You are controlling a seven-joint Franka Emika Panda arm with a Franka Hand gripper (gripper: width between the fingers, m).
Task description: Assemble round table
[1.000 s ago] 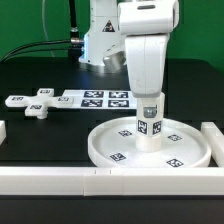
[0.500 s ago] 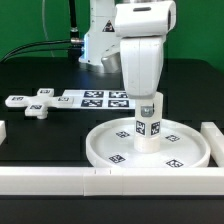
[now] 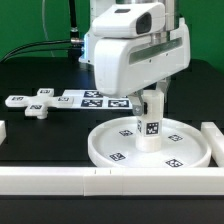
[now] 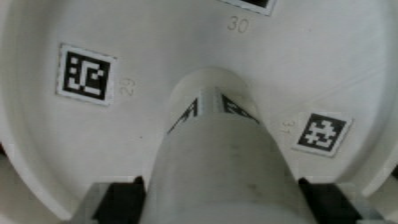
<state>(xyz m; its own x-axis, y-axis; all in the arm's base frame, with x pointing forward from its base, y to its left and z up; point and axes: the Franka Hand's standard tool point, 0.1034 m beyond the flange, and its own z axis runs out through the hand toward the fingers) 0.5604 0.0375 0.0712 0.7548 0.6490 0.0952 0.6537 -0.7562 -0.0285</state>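
Observation:
The large round rimmed disc [image 3: 100,150] lies flat on the black table at the front. The short thick cylinder leg [image 3: 150,128] stands upright at its centre, tags showing on its side. My gripper [image 3: 152,100] comes straight down over the leg's top and is shut on it. In the wrist view the leg [image 4: 222,150] fills the space between my two black fingers [image 4: 121,200], one on each side, with my gripper [image 4: 221,205] over the disc [image 4: 160,40]. The cross-shaped foot [image 3: 37,104] lies loose at the exterior view's left.
The marker board [image 3: 100,98] lies flat behind the disc. A long white bar [image 3: 60,178] edges the table's front, and another bar [image 3: 212,135] stands at the exterior view's right. The robot base and cables are at the back.
My hand has turned about its vertical axis on the leg and now shows its broad side. The leg and disc stay in the same place.

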